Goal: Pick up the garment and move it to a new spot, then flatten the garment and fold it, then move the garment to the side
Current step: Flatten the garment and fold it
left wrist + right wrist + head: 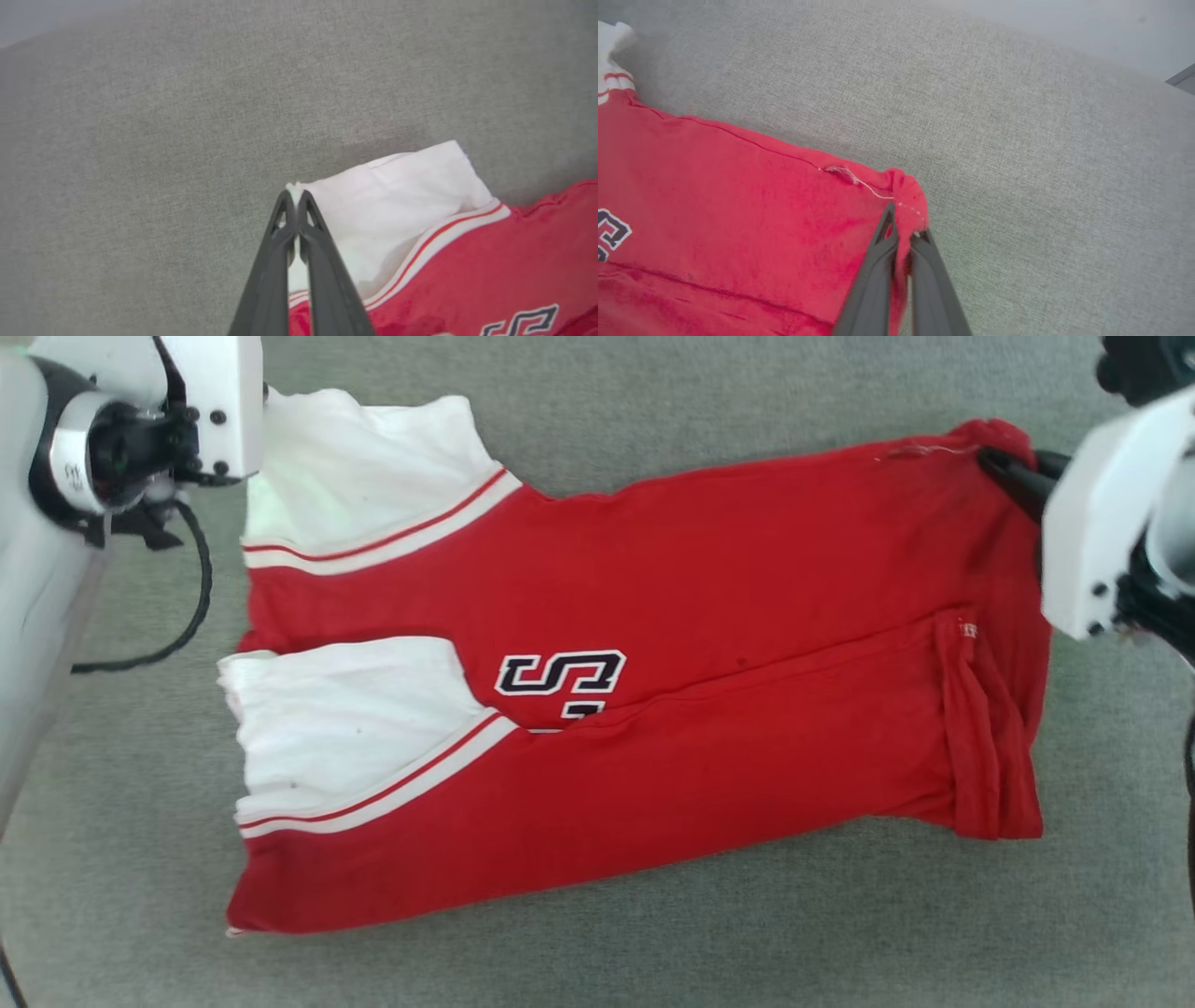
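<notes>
Pinched: left gripper [295, 198] on T-shirt [467, 270] sleeve tip, right gripper [903, 228] on hem corner; shallow fingertip bites, slip likely under uneven pull.

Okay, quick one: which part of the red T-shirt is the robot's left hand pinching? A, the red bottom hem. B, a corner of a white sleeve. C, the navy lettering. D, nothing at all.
B: in the left wrist view the left hand is shut on the corner of the white sleeve of the T-shirt, with white fabric caught between its dark fingertips.
</notes>
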Tool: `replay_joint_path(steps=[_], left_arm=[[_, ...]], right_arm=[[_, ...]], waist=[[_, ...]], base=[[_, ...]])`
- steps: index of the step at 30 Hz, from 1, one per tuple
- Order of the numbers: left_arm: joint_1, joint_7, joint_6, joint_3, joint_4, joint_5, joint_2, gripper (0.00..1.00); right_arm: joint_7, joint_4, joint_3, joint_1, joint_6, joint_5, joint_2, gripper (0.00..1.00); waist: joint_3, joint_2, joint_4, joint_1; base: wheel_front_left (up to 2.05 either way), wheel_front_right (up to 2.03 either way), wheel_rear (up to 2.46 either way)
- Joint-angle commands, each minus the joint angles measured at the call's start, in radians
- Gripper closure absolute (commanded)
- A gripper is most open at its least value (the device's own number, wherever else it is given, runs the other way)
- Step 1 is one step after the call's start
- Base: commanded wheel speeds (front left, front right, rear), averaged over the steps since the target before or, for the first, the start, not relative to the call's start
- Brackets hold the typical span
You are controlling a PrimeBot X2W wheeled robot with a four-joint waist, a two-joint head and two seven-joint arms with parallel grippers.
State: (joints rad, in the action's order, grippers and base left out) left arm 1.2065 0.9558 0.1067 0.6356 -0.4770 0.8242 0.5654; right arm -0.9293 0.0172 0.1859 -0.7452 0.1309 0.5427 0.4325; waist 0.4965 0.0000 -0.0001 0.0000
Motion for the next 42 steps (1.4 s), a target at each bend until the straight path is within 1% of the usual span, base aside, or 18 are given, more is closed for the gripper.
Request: replay_joint_path(steps=[1, 3, 7, 12, 19, 20, 22, 25, 27, 29, 30, 31, 32, 33, 34, 35, 36, 42], left_arm=[[-0.024, 0.009, 0.012, -0.002, 0.035, 0.011, 0.011, 1.0], [-0.067, 0.037, 0.046, -0.011, 0.129, 0.026, 0.038, 1.0], [-0.16, 0.086, 0.119, -0.013, 0.345, 0.016, 0.115, 1.0], [-0.304, 0.122, 0.237, -0.026, 0.636, 0.017, 0.209, 1.0], [-0.529, 0.147, 0.389, -0.026, 0.929, 0.03, 0.303, 1.0], [-0.529, 0.147, 0.389, -0.026, 0.929, 0.03, 0.303, 1.0], [-0.593, 0.143, 0.422, -0.014, 0.977, 0.037, 0.311, 1.0], [-0.67, 0.127, 0.448, 0.005, 0.985, 0.05, 0.306, 1.0], [-0.709, 0.112, 0.442, 0.021, 0.955, 0.063, 0.291, 1.0], [-0.74, 0.093, 0.432, 0.028, 0.908, 0.089, 0.261, 1.0], [-0.753, 0.065, 0.411, 0.029, 0.849, 0.098, 0.237, 1.0], [-0.758, 0.051, 0.4, 0.027, 0.82, 0.107, 0.224, 1.0], [-0.762, 0.032, 0.387, 0.025, 0.798, 0.112, 0.213, 0.94], [-0.759, 0.007, 0.372, 0.019, 0.779, 0.106, 0.209, 0.57], [-0.761, -0.018, 0.365, 0.01, 0.761, 0.103, 0.202, 0.15], [-0.768, -0.041, 0.356, 0.001, 0.75, 0.108, 0.197, 0.04], [-0.774, -0.063, 0.349, -0.006, 0.745, 0.107, 0.197, 0.0], [-0.806, -0.24, 0.306, -0.072, 0.766, 0.076, 0.195, 0.0]], right_arm=[[0.006, -0.022, -0.012, 0.024, 0.0, -0.003, 0.001, 1.0], [0.003, -0.074, -0.033, 0.064, 0.0, -0.008, 0.006, 1.0], [-0.014, -0.185, -0.081, 0.148, 0.0, -0.004, 0.01, 1.0], [-0.046, -0.32, -0.155, 0.279, 0.0, 0.004, 0.0, 1.0], [-0.113, -0.448, -0.267, 0.498, 0.0, 0.022, -0.016, 1.0], [-0.113, -0.448, -0.267, 0.498, 0.0, 0.022, -0.016, 1.0], [-0.118, -0.456, -0.29, 0.547, 0.0, 0.022, -0.024, 1.0], [-0.114, -0.43, -0.3, 0.597, 0.0, 0.015, -0.04, 1.0], [-0.103, -0.395, -0.287, 0.608, 0.0, 0.016, -0.048, 1.0], [-0.083, -0.347, -0.264, 0.601, 0.0, 0.014, -0.053, 1.0], [-0.055, -0.301, -0.24, 0.588, 0.0, 0.02, -0.058, 0.73], [-0.039, -0.284, -0.232, 0.581, 0.0, 0.017, -0.058, 0.13], [-0.025, -0.271, -0.225, 0.578, 0.0, 0.019, -0.061, 0.0], [-0.013, -0.261, -0.223, 0.575, 0.0, 0.032, -0.071, 0.0], [-0.005, -0.254, -0.229, 0.574, 0.0, 0.039, -0.078, 0.0], [-0.001, -0.251, -0.239, 0.576, 0.0, 0.041, -0.079, 0.0], [-0.009, -0.252, -0.245, 0.582, 0.0, 0.048, -0.082, 0.0], [-0.049, -0.281, -0.321, 0.602, 0.0, 0.073, -0.097, 0.0]], waist=[[-0.018, 0.0, 0.016, 0.0], [-0.033, 0.0, 0.023, 0.0], [-0.053, 0.0, 0.033, 0.0], [-0.073, 0.0, 0.043, 0.0], [-0.088, 0.0, 0.055, 0.0], [-0.088, 0.0, 0.055, 0.0], [-0.088, 0.0, 0.057, 0.0], [-0.089, 0.0, 0.06, 0.0], [-0.091, 0.0, 0.06, 0.0], [-0.094, 0.0, 0.061, 0.0], [-0.097, 0.0, 0.06, 0.0], [-0.098, 0.0, 0.061, 0.0], [-0.101, 0.0, 0.062, 0.0], [-0.104, 0.0, 0.061, 0.0], [-0.107, 0.0, 0.06, 0.0], [-0.111, 0.0, 0.059, 0.0], [-0.114, 0.0, 0.058, 0.0], [-0.128, 0.0, 0.058, 0.0]], base=[[0.0, 0.0, 0.0], [0.0, 0.0, 0.0], [0.0, 0.0, 0.0], [0.0, 0.0, 0.0], [0.0, 0.0, 0.0], [0.0, 0.0, 0.0], [0.0, 0.0, 0.0], [0.0, 0.0, 0.0], [0.0, 0.0, 0.0], [0.0, 0.0, 0.0], [0.0, 0.0, 0.0], [0.0, 0.0, 0.0], [0.0, 0.0, 0.0], [0.0, 0.0, 0.0], [0.0, 0.0, 0.0], [0.0, 0.0, 0.0], [0.0, 0.0, 0.0], [0.0, 0.0, 0.0]])
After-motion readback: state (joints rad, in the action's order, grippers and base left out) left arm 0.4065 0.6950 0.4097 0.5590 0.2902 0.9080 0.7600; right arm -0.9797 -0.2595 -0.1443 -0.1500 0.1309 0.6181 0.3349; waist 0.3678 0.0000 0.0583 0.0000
